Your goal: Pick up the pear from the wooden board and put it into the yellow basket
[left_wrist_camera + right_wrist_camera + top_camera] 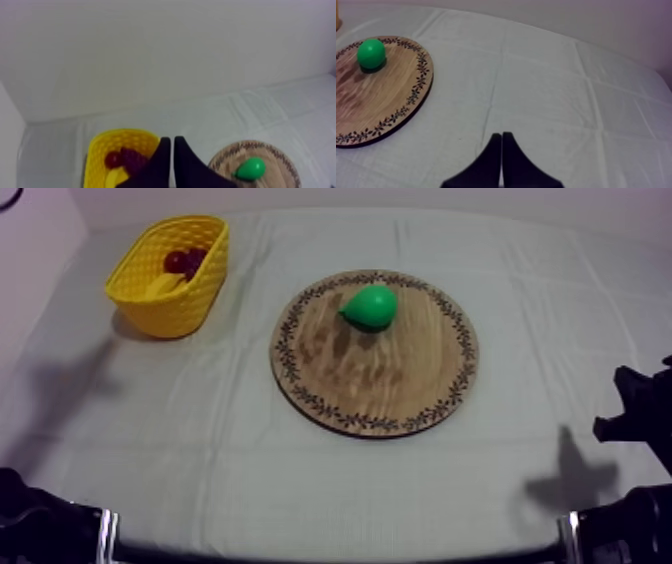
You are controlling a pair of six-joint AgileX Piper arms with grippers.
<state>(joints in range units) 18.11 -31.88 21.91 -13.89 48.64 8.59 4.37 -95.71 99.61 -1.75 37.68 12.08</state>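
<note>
The left end effector [172,144] and right end effector [501,136] are each closed on nothing, pear [370,306] resting on the board [385,388].

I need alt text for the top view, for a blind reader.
A green pear lies on a round wooden board near the centre. A yellow basket with fruit inside stands apart at the far left.

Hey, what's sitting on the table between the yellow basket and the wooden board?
Only bare grey-white cloth lies between the yellow basket and the wooden board, as the top view shows.
</note>
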